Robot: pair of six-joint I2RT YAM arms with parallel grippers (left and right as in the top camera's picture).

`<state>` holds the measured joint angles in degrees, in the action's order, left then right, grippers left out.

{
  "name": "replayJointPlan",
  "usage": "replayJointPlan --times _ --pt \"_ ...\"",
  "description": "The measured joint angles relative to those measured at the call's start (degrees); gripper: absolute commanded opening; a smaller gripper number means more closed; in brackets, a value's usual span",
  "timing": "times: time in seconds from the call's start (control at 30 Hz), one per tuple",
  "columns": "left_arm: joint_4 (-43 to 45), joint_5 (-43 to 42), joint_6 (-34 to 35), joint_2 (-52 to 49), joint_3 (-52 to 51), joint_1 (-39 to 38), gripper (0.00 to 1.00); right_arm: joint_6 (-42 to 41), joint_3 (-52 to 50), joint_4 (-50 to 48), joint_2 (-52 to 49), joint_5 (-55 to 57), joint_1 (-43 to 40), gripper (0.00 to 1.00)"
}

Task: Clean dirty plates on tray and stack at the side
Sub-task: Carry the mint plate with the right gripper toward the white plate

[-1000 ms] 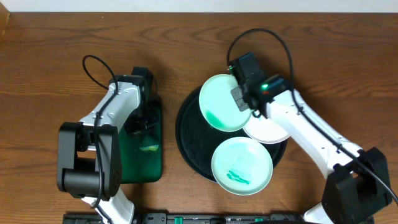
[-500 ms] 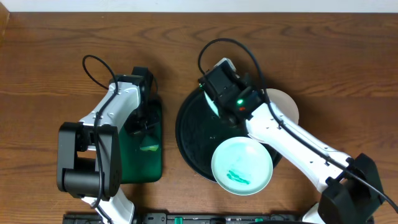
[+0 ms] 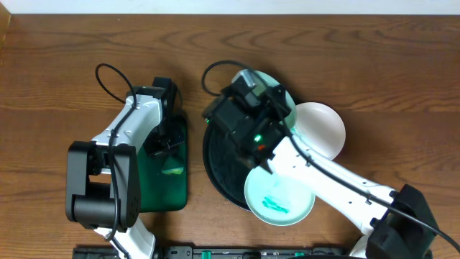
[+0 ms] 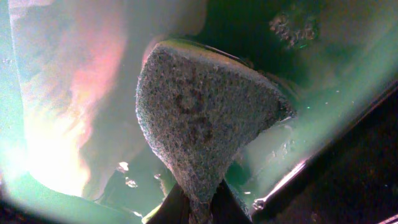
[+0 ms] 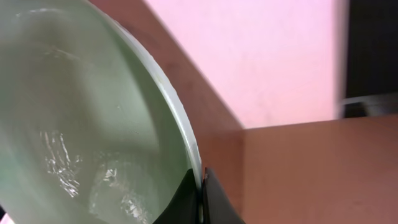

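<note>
We've got the right gripper (image 5: 200, 193) pinching a mint plate (image 5: 93, 124) by its rim over the tray (image 3: 219, 167); the left gripper (image 4: 198, 208) clamps a scrub pad (image 4: 205, 118) left of it.

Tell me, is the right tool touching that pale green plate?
Touching. Right wrist view shows the right tool pinching the pale green plate's rim.

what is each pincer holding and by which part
Right pincer: a mint-green plate, pinched at its rim. Left pincer: a rough scrubbing pad, pinched at its narrow bottom corner.
</note>
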<state>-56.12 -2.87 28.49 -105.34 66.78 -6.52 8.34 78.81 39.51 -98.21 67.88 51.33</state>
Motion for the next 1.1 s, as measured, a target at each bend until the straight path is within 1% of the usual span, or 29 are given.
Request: replayJointPlan --times 0.17,0.4,1.1 --pt "0.0 0.0 0.0 0.0 0.0 0.0 0.08 2.4 0.0 -0.7 0.0 5.7 3.7 0.01" --pt "0.0 0.0 0.0 0.0 0.0 0.0 0.08 4.3 0.0 -0.8 0.0 10.7 5.7 0.01" --pt "0.0 0.0 0.0 0.0 0.0 0.0 0.07 5.0 0.0 -0.9 0.0 11.5 6.4 0.01"
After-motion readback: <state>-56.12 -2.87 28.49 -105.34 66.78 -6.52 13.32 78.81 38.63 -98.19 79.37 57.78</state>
